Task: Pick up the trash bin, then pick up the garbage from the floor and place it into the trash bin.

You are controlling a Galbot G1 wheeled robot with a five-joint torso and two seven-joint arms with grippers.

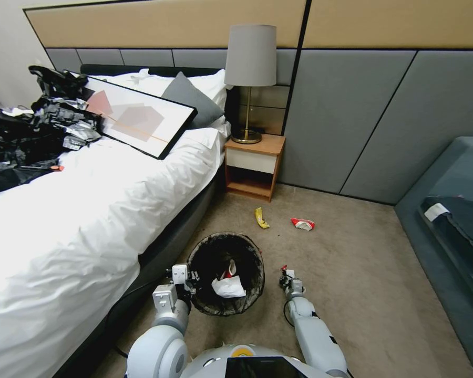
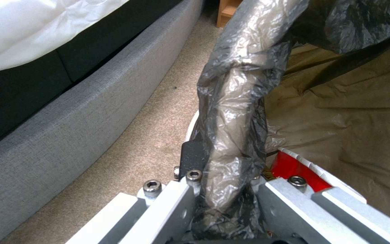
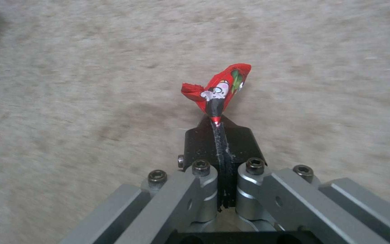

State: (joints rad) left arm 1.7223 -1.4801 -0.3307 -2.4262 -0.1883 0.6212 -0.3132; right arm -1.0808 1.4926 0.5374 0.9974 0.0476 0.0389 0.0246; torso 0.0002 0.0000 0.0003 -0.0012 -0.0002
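The trash bin [image 1: 215, 260], round and lined with a dark bag, hangs beside the bed with my left gripper [image 1: 190, 278] shut on its rim [image 2: 231, 135]. Inside lie a white tissue [image 1: 228, 287] and a red-and-white wrapper [image 2: 296, 166]. To the bin's right, my right gripper [image 1: 285, 275] is shut on a small red wrapper [image 3: 220, 90], held above the carpet. On the floor farther off lie a yellow wrapper [image 1: 261, 218] and a red-and-white wrapper [image 1: 303, 224].
The white bed [image 1: 89, 210] runs along the left, its grey base [image 2: 68, 128] close to the bin. A wooden nightstand [image 1: 253, 165] with a lamp stands ahead. A blue sofa [image 1: 452, 210] borders the right. Open carpet lies between.
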